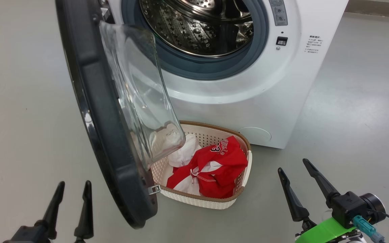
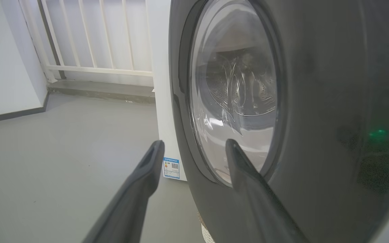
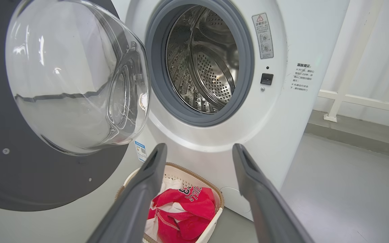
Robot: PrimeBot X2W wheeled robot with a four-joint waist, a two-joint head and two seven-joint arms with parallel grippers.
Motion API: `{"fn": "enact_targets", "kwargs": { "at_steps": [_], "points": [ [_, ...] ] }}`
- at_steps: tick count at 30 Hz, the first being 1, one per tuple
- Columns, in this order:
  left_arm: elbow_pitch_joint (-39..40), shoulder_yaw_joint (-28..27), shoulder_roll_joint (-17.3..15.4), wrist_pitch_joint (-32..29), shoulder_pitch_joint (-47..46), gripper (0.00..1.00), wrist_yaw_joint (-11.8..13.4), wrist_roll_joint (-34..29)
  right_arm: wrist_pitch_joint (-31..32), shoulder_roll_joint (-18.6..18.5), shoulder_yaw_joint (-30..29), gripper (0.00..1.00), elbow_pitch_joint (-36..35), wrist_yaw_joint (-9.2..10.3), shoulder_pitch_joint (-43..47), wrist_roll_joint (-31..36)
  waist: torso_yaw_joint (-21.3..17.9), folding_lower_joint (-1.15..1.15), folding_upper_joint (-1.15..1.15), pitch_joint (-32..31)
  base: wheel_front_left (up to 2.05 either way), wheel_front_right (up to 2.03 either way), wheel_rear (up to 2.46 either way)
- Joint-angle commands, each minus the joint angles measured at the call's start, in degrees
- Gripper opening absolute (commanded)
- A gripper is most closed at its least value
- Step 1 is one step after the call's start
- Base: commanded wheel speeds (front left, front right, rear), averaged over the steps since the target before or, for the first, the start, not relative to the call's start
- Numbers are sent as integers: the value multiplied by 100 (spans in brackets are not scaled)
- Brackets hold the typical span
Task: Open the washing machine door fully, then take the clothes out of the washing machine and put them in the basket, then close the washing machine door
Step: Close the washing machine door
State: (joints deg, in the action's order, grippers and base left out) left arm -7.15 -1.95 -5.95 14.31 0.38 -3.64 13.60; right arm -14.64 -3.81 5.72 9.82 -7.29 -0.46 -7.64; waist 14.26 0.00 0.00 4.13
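Observation:
The washing machine (image 1: 282,84) stands with its door (image 1: 93,101) swung out toward me, the glass bowl (image 1: 137,91) facing the drum (image 1: 198,23), which looks bare inside. The clothes (image 1: 211,168), red jersey and white cloth, lie in the basket (image 1: 245,168) on the floor below the opening. My left gripper (image 1: 74,190) is open and empty, low at the door's outer side; the left wrist view shows the door (image 2: 316,101) close ahead. My right gripper (image 1: 294,168) is open and empty, right of the basket. The right wrist view shows the drum (image 3: 204,60), door (image 3: 29,175) and clothes (image 3: 187,209).
Grey floor (image 1: 19,101) spreads left and right of the machine. A white railing (image 2: 93,40) on a low kerb runs behind it, with a white wall (image 2: 2,60) at the left.

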Motion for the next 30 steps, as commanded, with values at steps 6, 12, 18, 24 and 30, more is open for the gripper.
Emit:
{"fn": "enact_targets", "kwargs": {
  "at_steps": [6, 12, 18, 24, 30],
  "points": [
    [164, -314, 76, 48, -174, 0, -147, 469, -36, -28, 87, 100, -128, -20, -145, -35, 21, 0, 0, -3, 0, 0, 0],
    [433, -562, 209, -408, -476, 0, -305, 2112, -36, -24, 97, 100, -124, -20, -160, -39, 25, 0, 0, 15, 0, 0, 0],
    [803, -889, 275, -1339, -877, 0, -310, 4341, -36, -36, 111, 100, -117, -20, -189, -70, 14, 0, 0, 71, 0, 0, 0],
    [1229, -1200, 174, -2686, -1381, 0, 357, 6095, -36, -67, 130, 100, -111, -20, -248, -87, -49, 0, 0, 122, 0, 0, 0],
    [1630, -1338, 6, -3674, -1651, 0, 1087, 7082, -36, -67, 132, 100, -116, -20, -264, -93, -127, 0, 0, 170, 0, 0, 0]
  ]
}}
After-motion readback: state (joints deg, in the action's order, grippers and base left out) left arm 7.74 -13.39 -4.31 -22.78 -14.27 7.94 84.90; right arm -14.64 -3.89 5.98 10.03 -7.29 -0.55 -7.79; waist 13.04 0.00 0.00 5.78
